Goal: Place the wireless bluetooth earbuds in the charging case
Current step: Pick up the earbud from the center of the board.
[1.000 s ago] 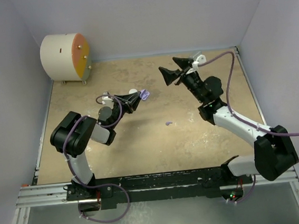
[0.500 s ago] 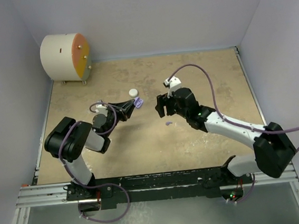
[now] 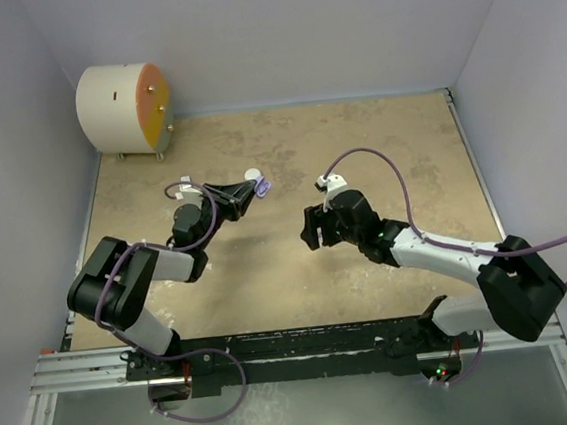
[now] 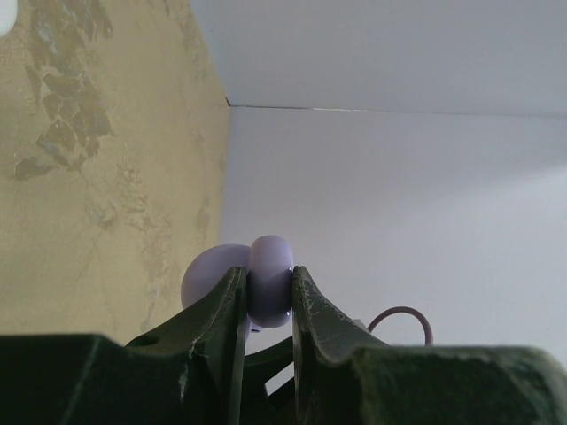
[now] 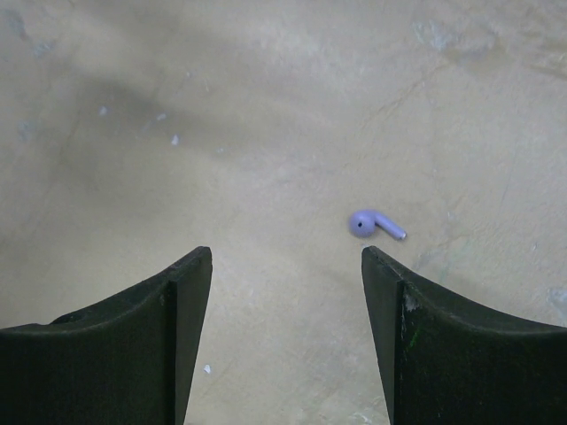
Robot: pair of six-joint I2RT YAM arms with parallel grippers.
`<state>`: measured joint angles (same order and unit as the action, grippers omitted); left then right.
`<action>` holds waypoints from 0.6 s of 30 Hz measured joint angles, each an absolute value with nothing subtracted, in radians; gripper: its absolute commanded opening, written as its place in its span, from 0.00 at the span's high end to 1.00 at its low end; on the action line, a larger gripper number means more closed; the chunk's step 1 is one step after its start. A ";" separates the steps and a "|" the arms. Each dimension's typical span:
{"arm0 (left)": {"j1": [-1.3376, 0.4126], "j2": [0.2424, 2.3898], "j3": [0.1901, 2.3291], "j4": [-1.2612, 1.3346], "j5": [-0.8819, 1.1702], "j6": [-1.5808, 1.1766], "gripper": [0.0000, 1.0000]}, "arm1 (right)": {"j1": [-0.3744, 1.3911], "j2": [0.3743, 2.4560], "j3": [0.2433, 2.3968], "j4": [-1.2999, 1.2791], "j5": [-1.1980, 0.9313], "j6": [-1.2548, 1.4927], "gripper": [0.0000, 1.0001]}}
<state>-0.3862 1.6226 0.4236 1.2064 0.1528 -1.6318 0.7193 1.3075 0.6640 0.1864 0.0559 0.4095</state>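
At the upper left of the top view, on the far corner of the sandy table [image 3: 301,291], stands a big white drum [image 3: 123,109] with an orange face; it has no part in the work. At the middle left, the left claw [image 3: 249,192] is closed tight on the lilac charging case [image 4: 270,282] and holds it up from the table. At the centre, the right claw [image 5: 285,257] has its jaws apart and empty, low over one lilac earbud [image 5: 372,223] lying on the table. The task seems about half done: picking this earbud and inserting it are not yet done.
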 measured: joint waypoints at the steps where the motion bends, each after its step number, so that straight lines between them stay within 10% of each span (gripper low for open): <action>1: -0.386 1.616 0.437 1.179 0.152 -1.614 1.00 | 0.720 1.312 0.653 0.187 0.056 0.414 0.29; 18: -0.373 1.736 0.558 1.140 0.172 -1.544 1.00 | 0.720 1.430 0.597 0.297 0.005 0.442 0.29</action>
